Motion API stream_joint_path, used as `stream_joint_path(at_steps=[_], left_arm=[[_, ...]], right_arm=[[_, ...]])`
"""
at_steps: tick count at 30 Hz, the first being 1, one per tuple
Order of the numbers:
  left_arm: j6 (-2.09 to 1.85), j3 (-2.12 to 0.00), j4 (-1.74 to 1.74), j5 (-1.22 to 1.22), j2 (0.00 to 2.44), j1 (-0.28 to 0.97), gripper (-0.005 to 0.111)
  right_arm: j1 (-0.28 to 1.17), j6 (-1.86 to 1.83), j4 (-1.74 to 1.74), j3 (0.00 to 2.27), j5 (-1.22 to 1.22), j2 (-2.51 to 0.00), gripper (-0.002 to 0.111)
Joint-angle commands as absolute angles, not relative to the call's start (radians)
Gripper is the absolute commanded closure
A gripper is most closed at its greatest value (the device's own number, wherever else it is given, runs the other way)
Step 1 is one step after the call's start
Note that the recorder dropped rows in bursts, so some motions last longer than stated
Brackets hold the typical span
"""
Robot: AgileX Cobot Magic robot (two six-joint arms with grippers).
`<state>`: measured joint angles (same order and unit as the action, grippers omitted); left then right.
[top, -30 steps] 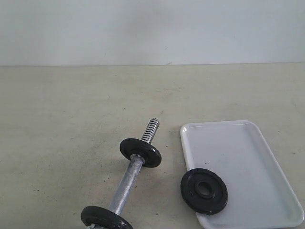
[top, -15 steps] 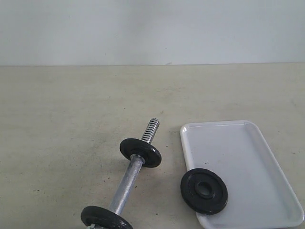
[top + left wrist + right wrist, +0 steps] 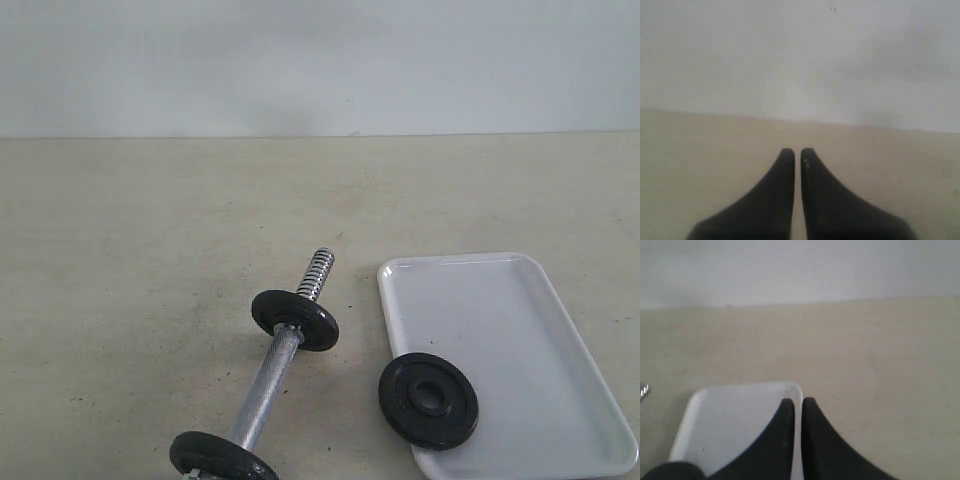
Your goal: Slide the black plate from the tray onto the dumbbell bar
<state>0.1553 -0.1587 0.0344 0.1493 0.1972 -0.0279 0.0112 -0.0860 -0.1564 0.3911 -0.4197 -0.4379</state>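
The black plate [image 3: 428,399] lies flat at the near left corner of the white tray [image 3: 500,320], overhanging its rim a little. The dumbbell bar [image 3: 268,385] lies on the table left of the tray, carrying two black discs [image 3: 295,319] [image 3: 222,458]; its threaded end [image 3: 317,272] is bare. Neither gripper shows in the exterior view. The left gripper [image 3: 794,152] is shut and empty above bare table. The right gripper [image 3: 794,402] is shut and empty above the tray [image 3: 735,415] edge. A dark curve [image 3: 672,470] at that view's corner is probably the black plate.
A pale wall [image 3: 320,60] stands behind the beige table [image 3: 150,220]. A sliver of the bar's thread [image 3: 644,390] shows at the edge of the right wrist view.
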Motion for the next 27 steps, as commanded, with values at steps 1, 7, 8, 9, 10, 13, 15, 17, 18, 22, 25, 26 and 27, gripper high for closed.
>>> stream_joint_path(at_steps=[1,7,8,9,10,13,15,17,18,22,25,26,27], left_arm=[[0.056,-0.234,-0.084,0.237,0.372,-0.022,0.102],[-0.553,-0.336,-0.569,0.372,0.569,0.012,0.102],[-0.700,-0.351,-0.693,0.403,0.597,0.023,0.102],[-0.855,-0.365,-0.818,0.447,0.623,0.033,0.102],[-0.978,-0.375,-0.937,0.500,0.648,0.037,0.102],[-1.324,-0.394,-1.219,0.670,0.717,0.044,0.102],[-1.423,-0.394,-1.325,0.749,0.760,0.044,0.102],[-1.429,-0.394,-1.357,0.776,0.798,0.044,0.102],[-1.429,-0.394,-1.357,0.779,0.810,0.044,0.102],[-1.429,-0.394,-1.357,0.779,0.852,0.044,0.102],[-1.431,-0.394,-1.445,0.841,0.852,0.044,0.102],[-1.431,-0.394,-1.486,0.843,0.852,0.044,0.102],[-1.432,-0.394,-1.528,0.843,0.852,0.044,0.102]], right_arm=[[0.010,-0.278,-0.288,0.478,-0.591,-0.599,0.106],[0.010,-0.621,-0.602,0.491,-0.641,-0.738,0.106],[0.010,-0.686,-0.659,0.491,-0.653,-0.751,0.106],[0.010,-0.745,-0.718,0.491,-0.667,-0.760,0.106],[0.010,-0.781,-0.763,0.491,-0.675,-0.763,0.106],[0.010,-0.841,-0.930,0.491,-0.677,-0.760,0.106],[0.010,-0.841,-1.003,0.491,-0.677,-0.755,0.106],[0.010,-0.839,-1.027,0.491,-0.677,-0.752,0.106],[0.010,-0.839,-1.034,0.491,-0.677,-0.752,0.106],[0.010,-0.839,-1.034,0.491,-0.688,-0.752,0.106],[0.010,-0.839,-1.039,0.491,-0.678,-0.752,0.106],[0.010,-0.839,-1.039,0.491,-0.675,-0.752,0.106],[0.010,-0.841,-1.039,0.491,-0.673,-0.752,0.106]])
